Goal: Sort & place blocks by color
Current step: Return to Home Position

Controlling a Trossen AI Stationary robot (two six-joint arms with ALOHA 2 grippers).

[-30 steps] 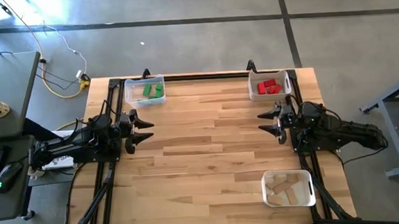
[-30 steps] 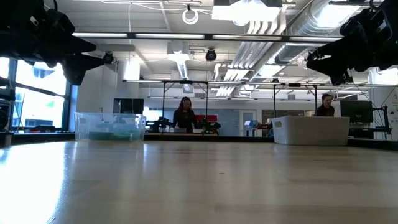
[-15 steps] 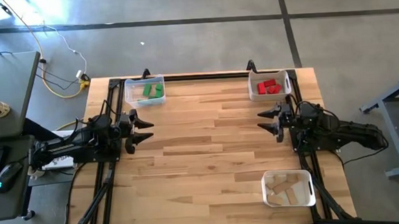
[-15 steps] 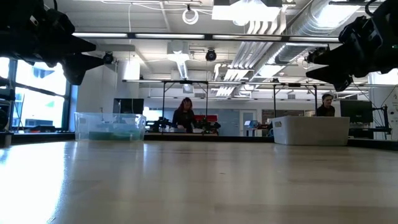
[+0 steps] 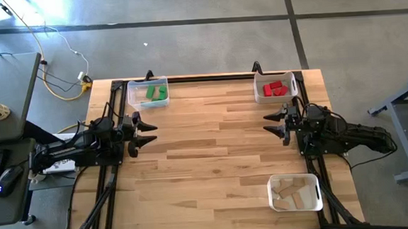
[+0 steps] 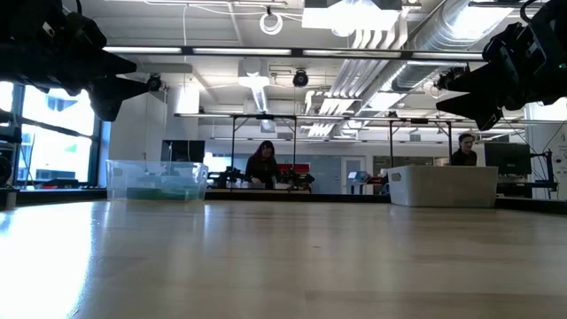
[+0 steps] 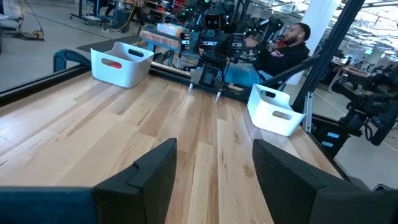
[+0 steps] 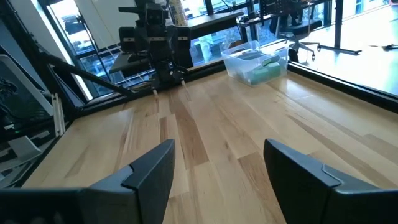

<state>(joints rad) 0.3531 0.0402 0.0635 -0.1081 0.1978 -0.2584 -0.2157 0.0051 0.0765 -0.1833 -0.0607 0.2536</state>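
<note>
Already, blocks [image 5: 275,89] sorted in bins [image 5: 129,95], fingers [image 5: 146,126] spread

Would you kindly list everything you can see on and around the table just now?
Green blocks: a few, green, in the clear bin.
Red blocks: several, red, in the white bin at the top right of the high view.
Plain blocks: several, light wood, in the white bin at the bottom right.
Clear bin: one, see-through, top left.
White bins: two, white, both on the right arm's side.
Table: one, light wood.
People: two, colour unclear, far off in the room behind.
Left gripper: one, dark, open, above the table's left side.
Right gripper: one, dark, open, above the right side.
</note>
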